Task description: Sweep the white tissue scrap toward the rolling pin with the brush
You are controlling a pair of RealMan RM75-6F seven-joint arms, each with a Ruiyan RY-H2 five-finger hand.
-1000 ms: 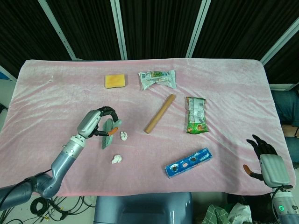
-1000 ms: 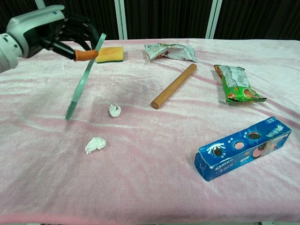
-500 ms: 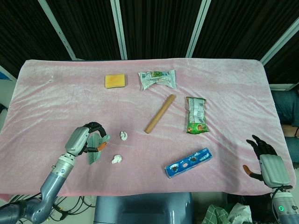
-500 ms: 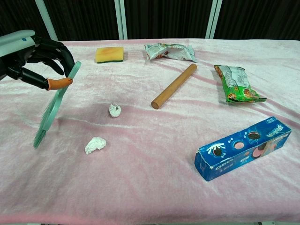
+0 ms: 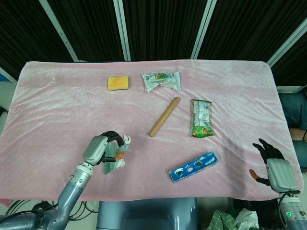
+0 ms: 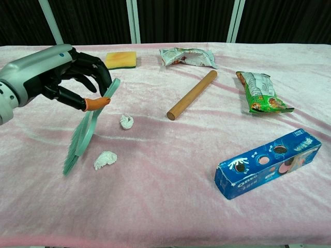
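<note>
My left hand (image 5: 102, 149) (image 6: 56, 75) grips a green brush (image 6: 89, 126) by its handle, bristles (image 6: 72, 155) slanting down to the cloth. The bristle end sits just left of the nearer white tissue scrap (image 6: 105, 159), which the brush partly covers in the head view (image 5: 119, 163). A second white scrap (image 6: 126, 122) (image 5: 127, 139) lies just right of the brush. The wooden rolling pin (image 6: 192, 94) (image 5: 164, 116) lies diagonally further right and back. My right hand (image 5: 272, 164) rests at the table's front right corner, fingers apart and holding nothing.
A blue Oreo box (image 6: 267, 163) lies front right. A green snack bag (image 6: 261, 93) is right of the pin. A white-green packet (image 6: 187, 57) and a yellow sponge (image 6: 121, 59) lie at the back. A pink cloth (image 6: 170, 206) covers the table.
My left hand first carried the brush left and toward the front edge, then swung right again. The bristles now sit beside the nearer scrap. Scraps and right hand have not moved.
</note>
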